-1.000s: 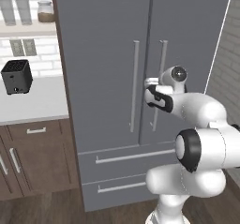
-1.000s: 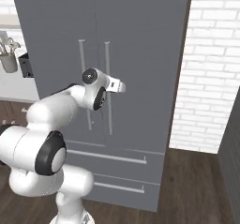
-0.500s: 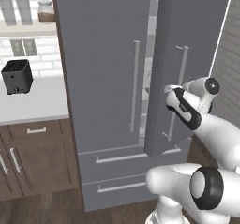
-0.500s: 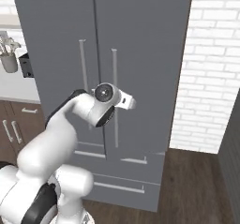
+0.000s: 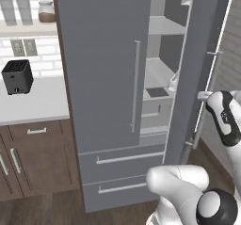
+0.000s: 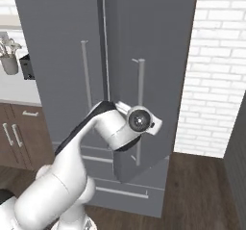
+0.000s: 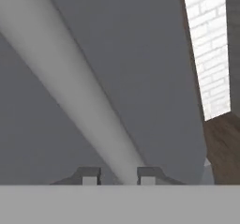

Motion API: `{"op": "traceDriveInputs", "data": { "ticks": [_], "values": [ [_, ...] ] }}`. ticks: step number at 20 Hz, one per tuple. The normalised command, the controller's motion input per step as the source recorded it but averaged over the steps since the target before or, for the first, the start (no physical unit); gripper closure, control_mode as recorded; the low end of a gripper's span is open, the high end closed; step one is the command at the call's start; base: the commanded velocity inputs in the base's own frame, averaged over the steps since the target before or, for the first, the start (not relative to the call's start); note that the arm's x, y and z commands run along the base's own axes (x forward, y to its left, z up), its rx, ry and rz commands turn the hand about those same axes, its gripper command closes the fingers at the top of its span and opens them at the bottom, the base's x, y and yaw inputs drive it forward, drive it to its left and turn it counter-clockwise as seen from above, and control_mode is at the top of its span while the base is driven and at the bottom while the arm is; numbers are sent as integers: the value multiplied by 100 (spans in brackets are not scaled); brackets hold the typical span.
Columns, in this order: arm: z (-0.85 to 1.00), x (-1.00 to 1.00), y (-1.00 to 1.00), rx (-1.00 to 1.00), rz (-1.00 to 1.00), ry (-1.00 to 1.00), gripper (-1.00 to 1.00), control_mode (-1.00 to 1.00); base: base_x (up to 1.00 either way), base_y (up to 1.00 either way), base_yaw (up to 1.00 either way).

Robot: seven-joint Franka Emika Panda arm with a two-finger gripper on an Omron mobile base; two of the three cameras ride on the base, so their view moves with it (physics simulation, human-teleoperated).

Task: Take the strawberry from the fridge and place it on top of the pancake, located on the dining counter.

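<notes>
The gripper [image 7: 117, 177] is clamped on the right door's handle [image 7: 84, 101] of the fridge [image 5: 103, 78]; that door [image 5: 197, 68] stands swung out, baring pale shelves [image 5: 157, 73]. Strawberry not discernible inside. A black toaster [image 5: 17, 76] sits on the wall counter [image 5: 33, 101] left.

Fridge [image 5: 108, 78] stands right of the wall counter [image 5: 33, 104]. Toaster [image 5: 17, 76] on that counter, cabinets [image 5: 28, 158] below. Fridge's right door [image 5: 197, 68] swung out; shelves [image 5: 160, 73] inside behind it. Two drawers [image 5: 124, 170] underneath. Brick wall [image 6: 221, 70] right of fridge.
</notes>
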Motion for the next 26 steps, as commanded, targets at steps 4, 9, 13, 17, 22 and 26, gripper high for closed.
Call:
{"op": "traceDriveInputs", "data": {
  "ticks": [4,9,13,17,22,26],
  "values": [
    [34,-92,-100,18,0,0,-100,-100,0,0,0],
    [52,-98,-43,5,-10,-3,-100,-100,0,0,0],
    [56,-100,39,-19,-7,0,-100,-100,0,0,0],
    [44,-61,97,-41,0,7,-100,-100,0,0,0],
    [18,-11,100,-59,0,17,-100,-100,0,0,0],
    [21,21,99,-74,0,54,-100,-100,0,0,0]
  ]
}}
